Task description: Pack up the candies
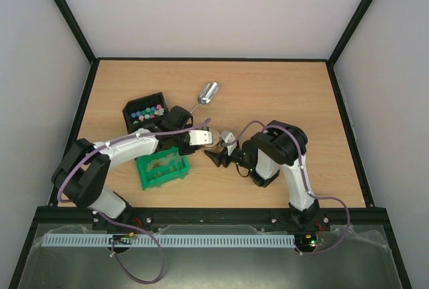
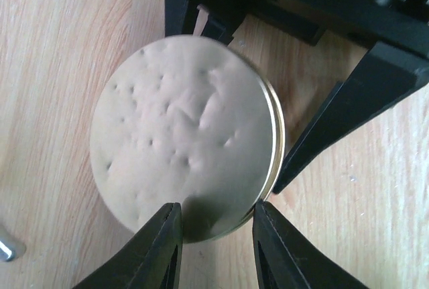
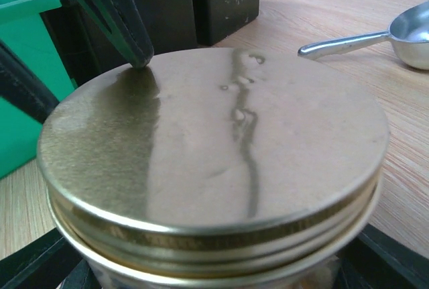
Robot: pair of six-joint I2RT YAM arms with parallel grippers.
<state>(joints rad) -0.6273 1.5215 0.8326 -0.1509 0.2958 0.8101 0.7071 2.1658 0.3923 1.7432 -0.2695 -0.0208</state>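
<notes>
Colourful candies (image 1: 147,111) lie in a black bin (image 1: 129,110) at the back left. A jar with a round gold lid (image 1: 212,143) stands mid-table. The lid fills the left wrist view (image 2: 188,135) and the right wrist view (image 3: 221,135). My right gripper (image 1: 216,157) is shut on the jar body below the lid (image 3: 214,277); its black jaws show in the left wrist view (image 2: 362,94). My left gripper (image 1: 209,139) is open, its fingertips (image 2: 171,235) apart over the lid's near rim. One fingertip (image 3: 137,51) touches the lid top.
A green basket (image 1: 161,168) sits in front of the black bin and shows at the left of the right wrist view (image 3: 20,61). A metal scoop (image 1: 208,92) lies behind the jar on the wooden table; it also shows in the right wrist view (image 3: 402,27).
</notes>
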